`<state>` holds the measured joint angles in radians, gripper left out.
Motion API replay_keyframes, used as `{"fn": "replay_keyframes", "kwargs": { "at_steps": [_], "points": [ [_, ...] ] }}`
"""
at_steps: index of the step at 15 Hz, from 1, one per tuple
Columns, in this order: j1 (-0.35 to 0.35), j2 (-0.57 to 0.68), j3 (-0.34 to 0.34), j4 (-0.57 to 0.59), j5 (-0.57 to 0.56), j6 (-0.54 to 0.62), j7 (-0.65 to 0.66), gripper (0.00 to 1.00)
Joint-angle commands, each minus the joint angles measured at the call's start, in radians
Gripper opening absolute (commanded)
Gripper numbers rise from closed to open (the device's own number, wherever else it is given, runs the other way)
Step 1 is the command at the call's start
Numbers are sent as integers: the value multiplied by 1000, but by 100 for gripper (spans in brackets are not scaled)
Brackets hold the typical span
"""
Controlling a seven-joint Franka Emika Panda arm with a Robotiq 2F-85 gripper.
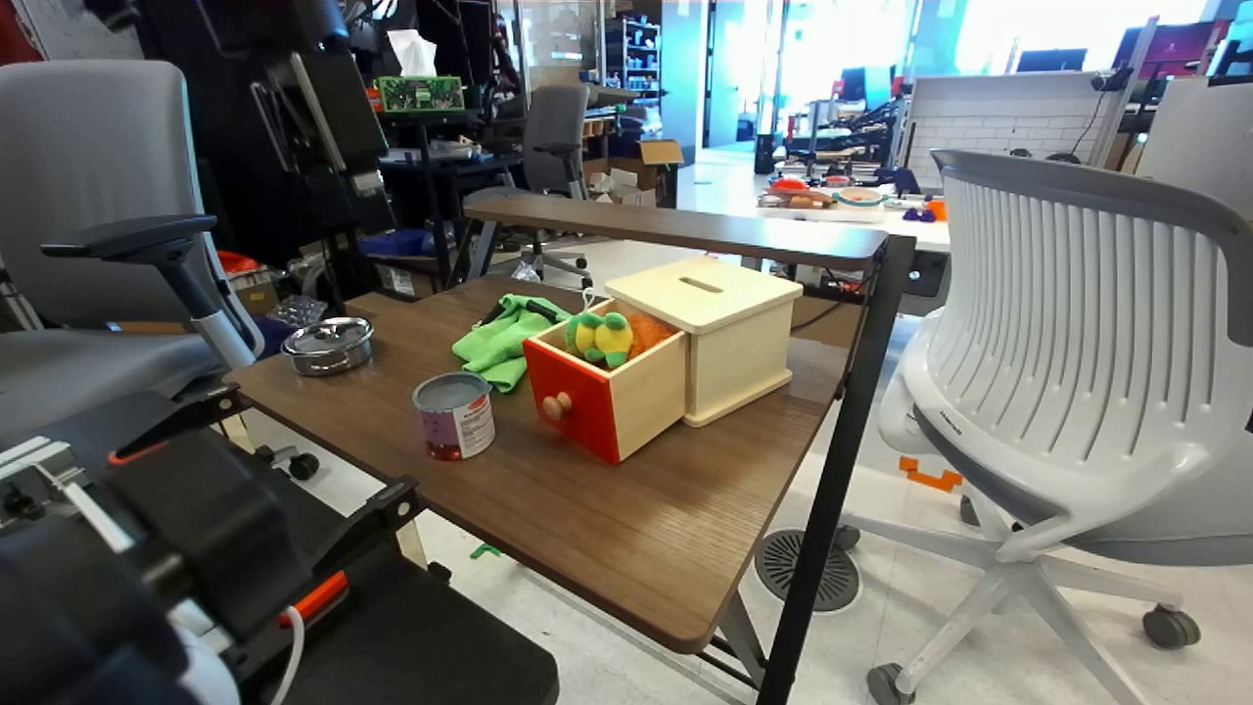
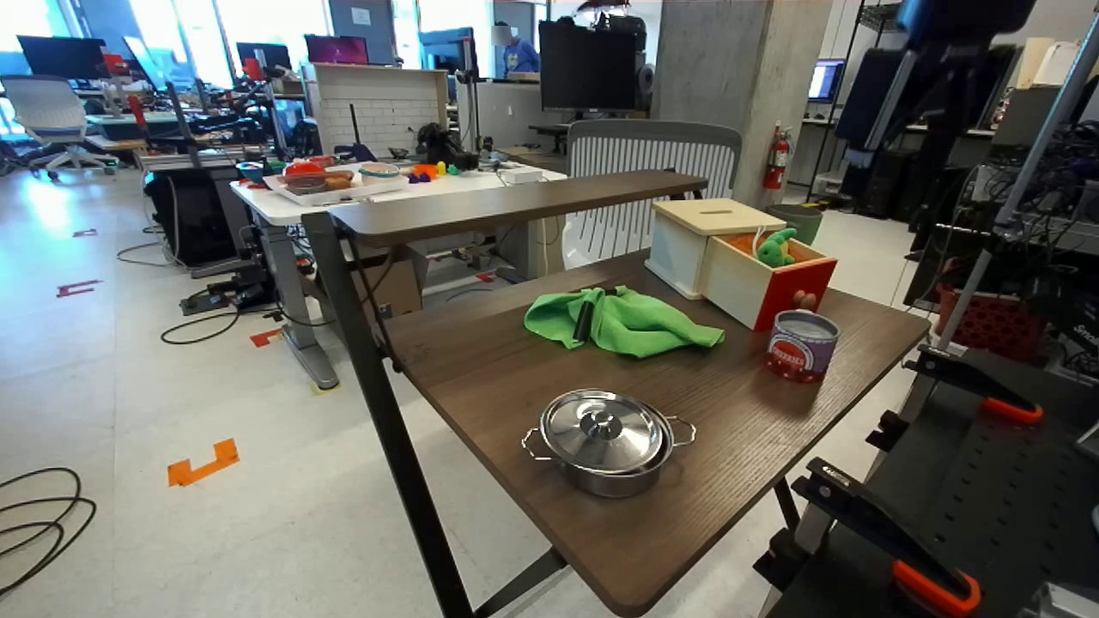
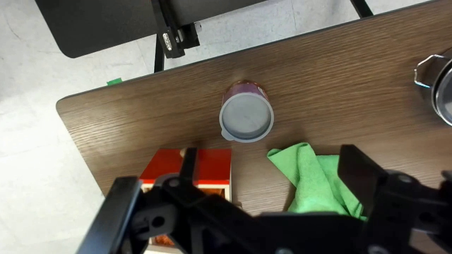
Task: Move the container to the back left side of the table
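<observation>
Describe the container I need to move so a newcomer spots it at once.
Find the brown table, then the wooden box on it with its drawer pulled out. Near the drawer's red front, not touching it, stands the container. Unlike the silvery lidded pot and green cloth, it is a can with purple and red sides and a grey top.

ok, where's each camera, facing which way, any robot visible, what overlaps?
Wrist view: mounted by the open hand, which spans the bottom; faces down at the container.
An exterior view: from the wooden box end, slanting down across the table; apparently the hand, upper left.
An exterior view: from the pot end, slanting down across the table; apparently the hand, upper right.
Both exterior views share container, wooden box, pot, green cloth.
</observation>
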<state>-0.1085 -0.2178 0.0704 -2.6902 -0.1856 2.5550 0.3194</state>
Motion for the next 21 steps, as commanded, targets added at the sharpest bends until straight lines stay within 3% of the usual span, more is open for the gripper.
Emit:
{"fn": "replay_keyframes", "kwargs": {
  "at_steps": [1, 11, 21],
  "points": [
    [9, 151, -40, 40, 26, 82, -54, 100],
    [25, 412, -111, 130, 65, 134, -114, 100],
    [99, 578, -141, 220, 65, 246, -99, 100]
  ]
}}
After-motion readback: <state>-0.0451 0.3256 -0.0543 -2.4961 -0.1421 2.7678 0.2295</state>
